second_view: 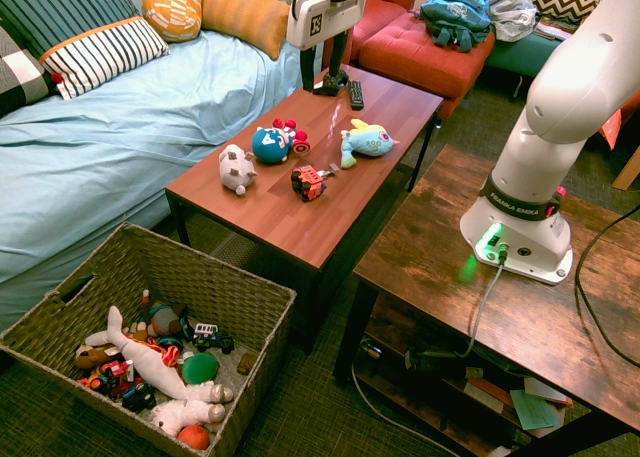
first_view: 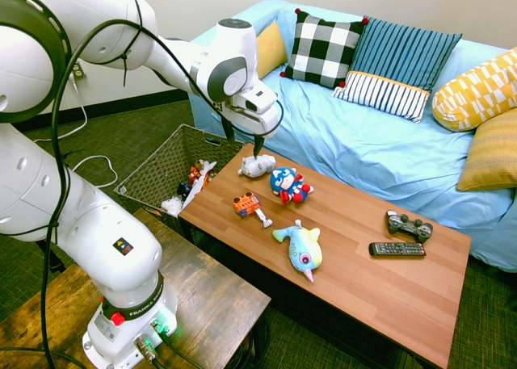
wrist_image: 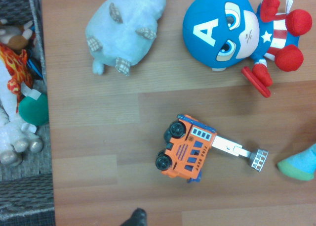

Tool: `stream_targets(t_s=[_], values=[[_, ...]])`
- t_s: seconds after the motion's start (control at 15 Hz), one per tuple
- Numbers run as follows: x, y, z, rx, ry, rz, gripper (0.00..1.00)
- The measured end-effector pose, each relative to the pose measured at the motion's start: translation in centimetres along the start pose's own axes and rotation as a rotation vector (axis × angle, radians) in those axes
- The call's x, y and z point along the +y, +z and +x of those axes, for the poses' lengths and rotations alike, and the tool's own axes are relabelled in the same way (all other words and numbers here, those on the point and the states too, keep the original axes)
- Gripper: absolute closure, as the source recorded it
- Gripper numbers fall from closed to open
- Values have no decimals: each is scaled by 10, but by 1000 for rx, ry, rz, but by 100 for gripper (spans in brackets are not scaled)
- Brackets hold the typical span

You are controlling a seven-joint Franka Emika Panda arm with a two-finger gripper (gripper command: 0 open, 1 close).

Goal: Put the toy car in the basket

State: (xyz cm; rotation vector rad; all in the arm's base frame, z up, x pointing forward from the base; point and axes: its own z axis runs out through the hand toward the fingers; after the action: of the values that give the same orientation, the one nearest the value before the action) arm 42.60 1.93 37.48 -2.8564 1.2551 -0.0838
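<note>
The toy car (first_view: 248, 205) is a small orange fire truck with a white ladder sticking out. It lies on its side on the wooden coffee table (first_view: 363, 284), near the end beside the basket; the wrist view shows the toy car (wrist_image: 190, 147) from straight above. My gripper (second_view: 325, 72) hangs open and empty well above the table, above the toys at that end. The basket (second_view: 150, 247), a large woven one, stands on the floor against the table's end and holds several toys. Its rim (wrist_image: 24, 196) shows in the wrist view.
A white plush animal (first_view: 256, 165) and a red-and-blue plush figure (first_view: 289, 185) lie just beyond the car. A blue fish plush (first_view: 300, 248), a game controller (first_view: 409, 225) and a remote (first_view: 397, 249) lie further along. A blue sofa (first_view: 380, 143) runs behind.
</note>
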Motion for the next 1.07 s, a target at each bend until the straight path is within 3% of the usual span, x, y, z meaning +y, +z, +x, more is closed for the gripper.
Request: stream_targets(t_s=[0.2,0.4,0.67,1.07], values=[[-6,8,2,-24,25,52,0],[-15,53,7,-86,73,85,0],[-31,135,5,-205,105,-36,0],[-60,230,17,-271,211,-266,0]])
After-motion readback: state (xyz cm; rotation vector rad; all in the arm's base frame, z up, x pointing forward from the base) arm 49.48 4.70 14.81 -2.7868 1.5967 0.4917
